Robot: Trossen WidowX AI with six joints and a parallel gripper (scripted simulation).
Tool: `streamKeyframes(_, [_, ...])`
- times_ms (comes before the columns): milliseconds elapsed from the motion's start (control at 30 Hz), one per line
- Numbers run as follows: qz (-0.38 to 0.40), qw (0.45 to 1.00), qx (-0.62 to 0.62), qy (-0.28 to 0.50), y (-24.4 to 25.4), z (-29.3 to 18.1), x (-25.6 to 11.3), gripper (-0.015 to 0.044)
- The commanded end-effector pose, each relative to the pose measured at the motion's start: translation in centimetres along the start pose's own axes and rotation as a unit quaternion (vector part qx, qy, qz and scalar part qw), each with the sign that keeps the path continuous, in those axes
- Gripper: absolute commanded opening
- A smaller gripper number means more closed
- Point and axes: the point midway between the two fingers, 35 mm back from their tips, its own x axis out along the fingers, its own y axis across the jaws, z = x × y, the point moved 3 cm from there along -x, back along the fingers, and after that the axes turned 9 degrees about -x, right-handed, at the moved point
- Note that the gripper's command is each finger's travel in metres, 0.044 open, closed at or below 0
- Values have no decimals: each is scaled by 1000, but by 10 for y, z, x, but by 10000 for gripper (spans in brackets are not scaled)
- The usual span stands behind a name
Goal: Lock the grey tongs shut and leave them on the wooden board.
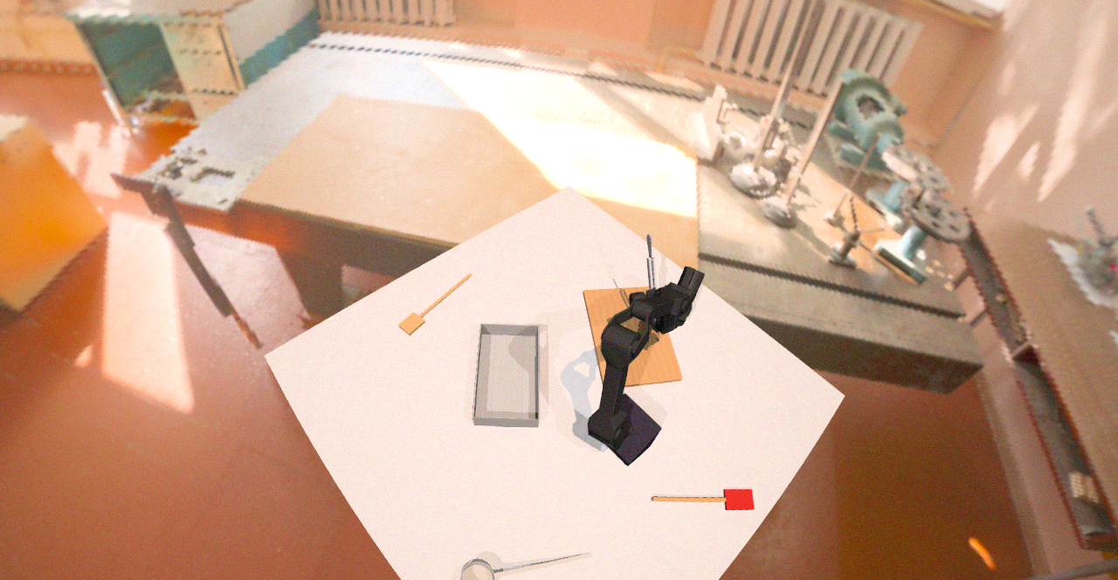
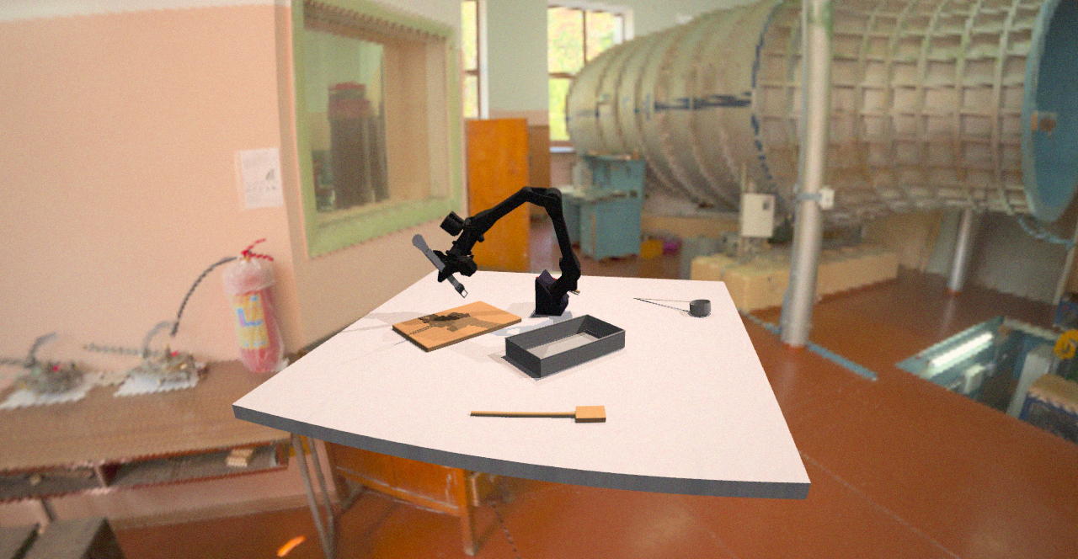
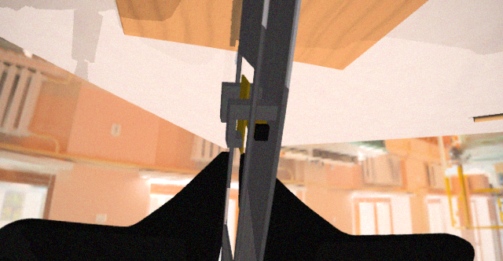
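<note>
The grey tongs [image 1: 650, 267] [image 2: 431, 256] [image 3: 271, 72] are in the air above the wooden board [image 1: 664, 365] [image 2: 493, 316] [image 3: 334, 37]. They are tilted, with the broad rounded end up and the end with a small loop down. Their two arms lie close together. My gripper [image 2: 443, 264] [image 3: 235, 162] is shut on them around the middle. In the wrist view yellow and black parts show between the tongs' arms. Whether the lock has caught cannot be seen. Nothing lies on the board; shadows fall on it. The roasting tin [image 1: 507, 422] [image 2: 561, 361] is empty.
A wooden spatula [image 1: 411, 322] [image 2: 589, 413] lies beyond the tin from the arm. A red-headed spatula [image 1: 738, 499] lies behind the arm's base. A grey long-handled pan or ladle [image 1: 547, 559] [image 2: 699, 308] rests near another table edge.
</note>
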Motion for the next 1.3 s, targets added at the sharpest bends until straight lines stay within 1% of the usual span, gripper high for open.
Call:
streamKeyframes(0, [2, 999, -6, -33, 4, -7, 3, -150])
streamKeyframes(633, [-18, 982, -11, -187, 2, -20, 12, -150])
streamKeyframes(1267, [-56, 939, -30, -339, -19, -32, 5, -150])
